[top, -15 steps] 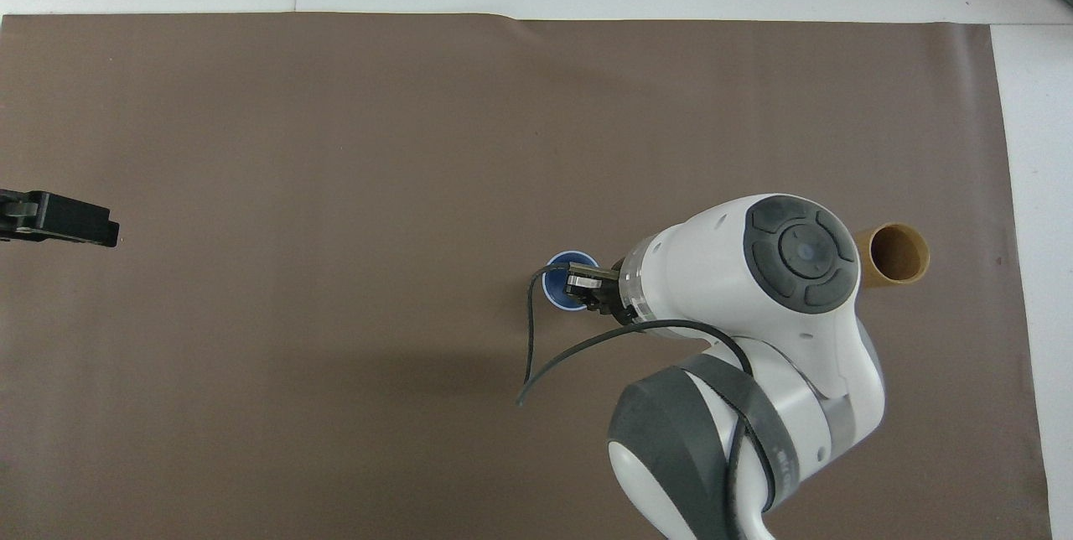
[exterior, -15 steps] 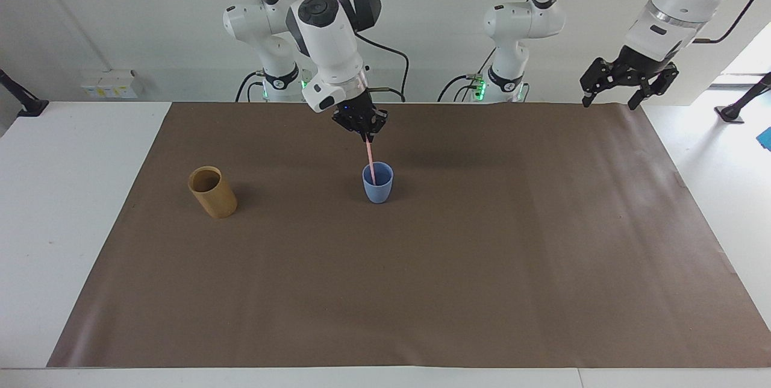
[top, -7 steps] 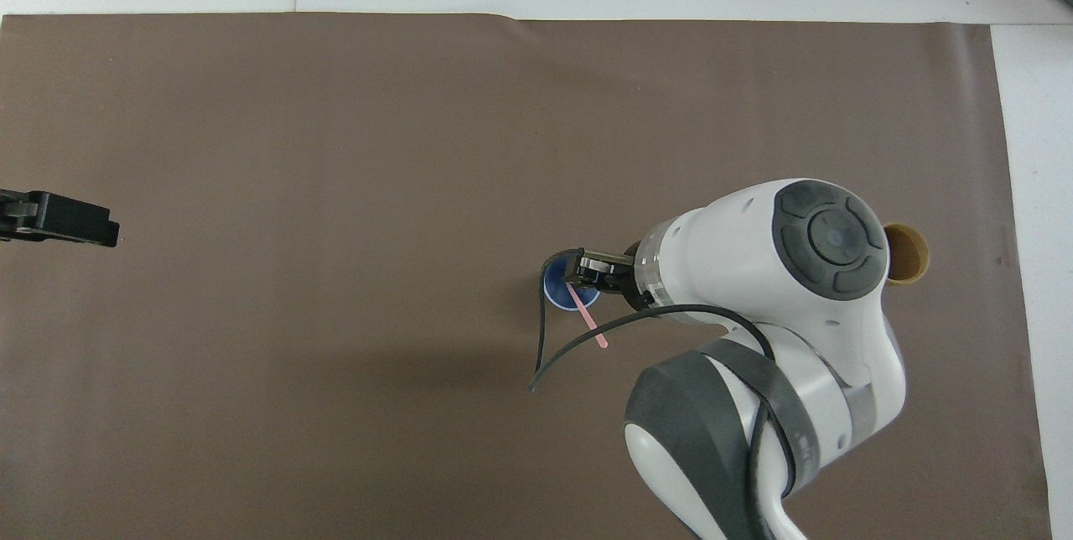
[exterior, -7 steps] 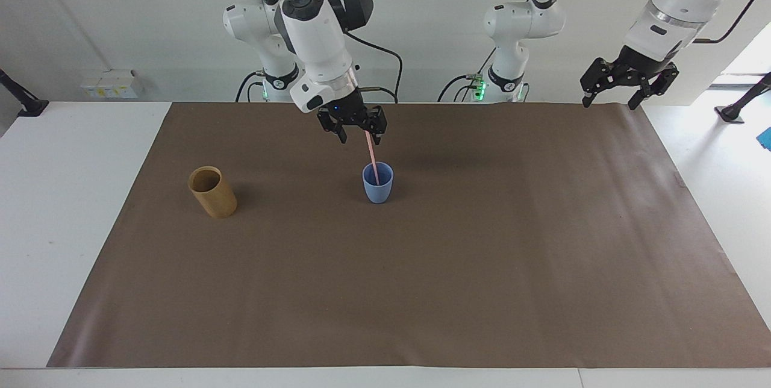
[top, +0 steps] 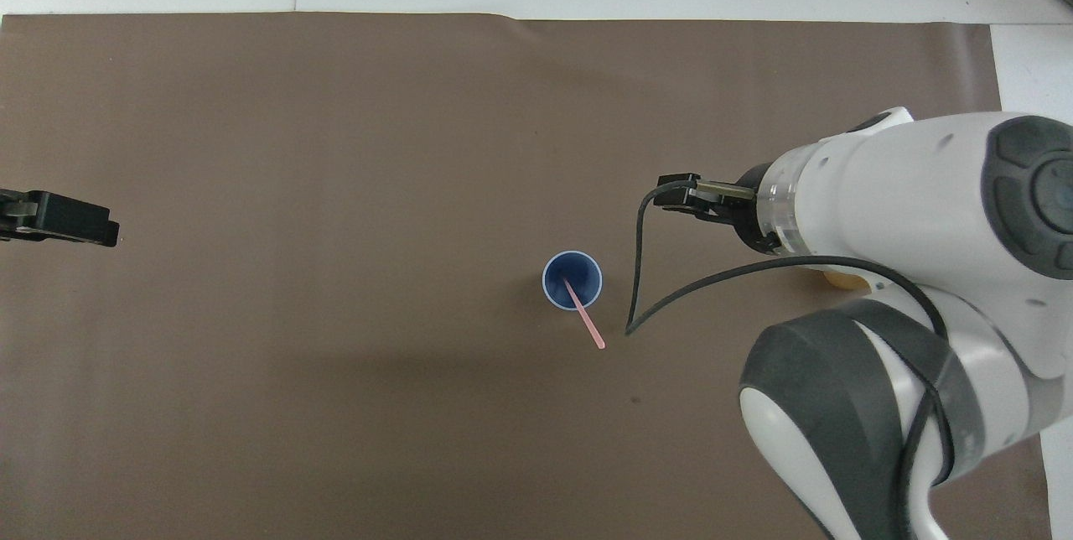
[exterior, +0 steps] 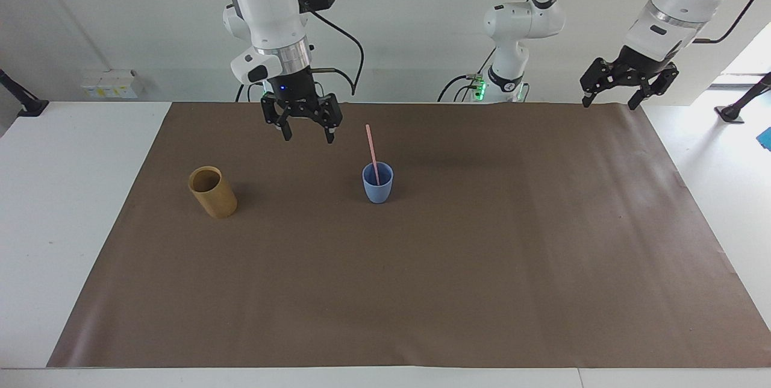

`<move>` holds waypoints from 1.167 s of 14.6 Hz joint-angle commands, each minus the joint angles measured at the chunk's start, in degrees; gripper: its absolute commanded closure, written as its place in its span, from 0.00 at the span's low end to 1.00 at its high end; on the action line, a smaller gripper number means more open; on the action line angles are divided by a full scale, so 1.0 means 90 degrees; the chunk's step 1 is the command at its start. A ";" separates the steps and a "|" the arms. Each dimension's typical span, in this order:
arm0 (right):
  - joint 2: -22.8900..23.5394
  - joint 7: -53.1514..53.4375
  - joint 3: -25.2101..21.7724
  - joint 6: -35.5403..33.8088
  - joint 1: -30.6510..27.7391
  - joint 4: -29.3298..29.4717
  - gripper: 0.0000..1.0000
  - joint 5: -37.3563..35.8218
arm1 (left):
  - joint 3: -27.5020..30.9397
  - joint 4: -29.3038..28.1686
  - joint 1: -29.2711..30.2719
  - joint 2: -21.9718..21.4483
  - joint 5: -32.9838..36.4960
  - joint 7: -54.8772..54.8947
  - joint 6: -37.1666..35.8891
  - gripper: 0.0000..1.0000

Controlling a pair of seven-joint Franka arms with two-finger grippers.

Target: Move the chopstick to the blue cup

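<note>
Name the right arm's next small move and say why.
Probably just retreat the right gripper toward its rest pose. The chopstick already stands in the blue cup, leaning on its rim, and the gripper is open, empty and over bare mat beside the cup. The left gripper waits, open.

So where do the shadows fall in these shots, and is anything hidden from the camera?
Facing view: a soft shadow lies on the brown mat beside the blue cup, toward the left arm's end. Overhead view: a broad dim patch nearer the robots; the right arm hides nearly all of the tan cup.
</note>
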 commanded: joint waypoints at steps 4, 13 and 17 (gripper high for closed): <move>-0.0285 -0.1466 0.0014 -0.1092 -0.1117 0.0042 0.00 -0.0139 | -0.0069 0.0035 0.0126 -0.0064 -0.0029 0.0032 -0.0139 0.00; 0.0093 -0.1614 -0.0094 -0.1911 -0.1410 0.0947 0.00 -0.0149 | -0.0069 0.0035 0.0126 -0.0064 -0.0029 0.0032 -0.0139 0.00; 0.0378 -0.1623 -0.0084 -0.2432 -0.1352 0.1498 0.00 -0.0159 | -0.0069 0.0035 0.0126 -0.0064 -0.0019 0.0032 -0.0139 0.00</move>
